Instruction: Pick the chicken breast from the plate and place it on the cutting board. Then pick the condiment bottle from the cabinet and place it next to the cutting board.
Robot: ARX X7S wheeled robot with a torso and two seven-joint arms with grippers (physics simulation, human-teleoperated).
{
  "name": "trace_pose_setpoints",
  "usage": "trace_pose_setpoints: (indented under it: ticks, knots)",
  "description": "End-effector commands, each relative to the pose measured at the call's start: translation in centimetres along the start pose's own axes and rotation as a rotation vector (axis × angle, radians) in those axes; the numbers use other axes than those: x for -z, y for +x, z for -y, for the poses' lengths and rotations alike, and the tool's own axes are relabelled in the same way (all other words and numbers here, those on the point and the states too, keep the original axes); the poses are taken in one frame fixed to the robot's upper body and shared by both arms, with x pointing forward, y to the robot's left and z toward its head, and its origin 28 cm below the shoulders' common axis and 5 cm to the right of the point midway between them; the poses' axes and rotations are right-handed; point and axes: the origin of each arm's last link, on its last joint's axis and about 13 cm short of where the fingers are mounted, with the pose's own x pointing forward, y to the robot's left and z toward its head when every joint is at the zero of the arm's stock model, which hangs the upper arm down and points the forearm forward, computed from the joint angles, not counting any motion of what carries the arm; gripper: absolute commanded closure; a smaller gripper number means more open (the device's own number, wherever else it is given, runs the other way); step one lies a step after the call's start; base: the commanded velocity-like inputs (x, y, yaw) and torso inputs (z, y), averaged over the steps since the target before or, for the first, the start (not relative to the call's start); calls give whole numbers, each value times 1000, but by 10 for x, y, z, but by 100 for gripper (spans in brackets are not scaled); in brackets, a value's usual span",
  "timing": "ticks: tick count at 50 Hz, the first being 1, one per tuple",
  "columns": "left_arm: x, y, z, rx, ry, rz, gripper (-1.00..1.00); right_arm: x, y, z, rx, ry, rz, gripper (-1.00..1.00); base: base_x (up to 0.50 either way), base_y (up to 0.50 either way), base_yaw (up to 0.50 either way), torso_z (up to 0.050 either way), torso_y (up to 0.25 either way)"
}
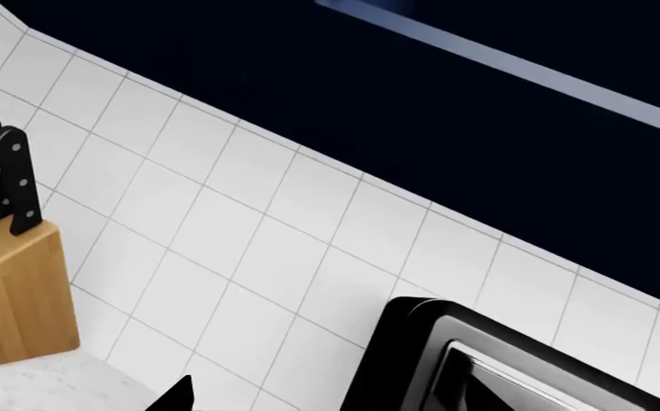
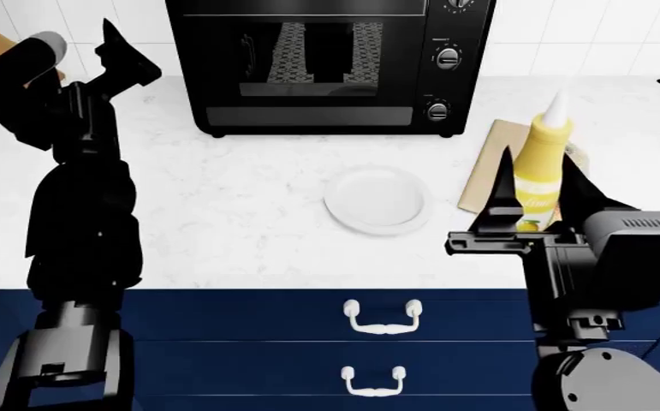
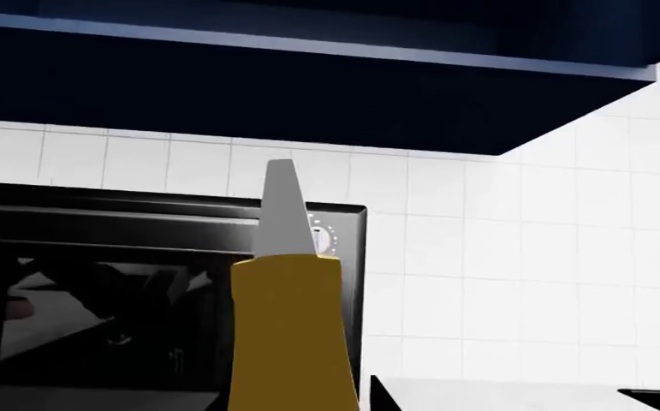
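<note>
Right fingers (image 2: 532, 229) grasp yellow squeeze condiment bottle (image 2: 538, 171) upright for setting beside tan wooden cutting board (image 2: 487, 168) | left fingers (image 2: 118, 58) raised clear, grip state unclear.

Bright, even, sharp renders; faint shadows
</note>
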Motion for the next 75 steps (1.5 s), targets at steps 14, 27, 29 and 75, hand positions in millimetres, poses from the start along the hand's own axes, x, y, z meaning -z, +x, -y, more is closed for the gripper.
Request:
trace_pose_setpoints:
  ticks: [14, 27, 29, 75]
  knots:
    - [0, 0, -1, 5, -15, -10, -100, 20, 7, 2, 51, 7, 65, 100, 0, 0, 0, 0, 0]
    - [1, 0, -1, 3, -10, -12, -100, 29, 24, -3, 51, 39, 66, 100, 0, 0, 0, 0, 1]
    - [1, 0, -1, 3, -10, -12, -100, 30, 26, -3, 52, 37, 66, 100, 0, 0, 0, 0, 0]
    - [1, -1, -2, -3, -14, -12, -100, 54, 52, 1, 124, 49, 18, 100, 0, 0, 0, 0, 0]
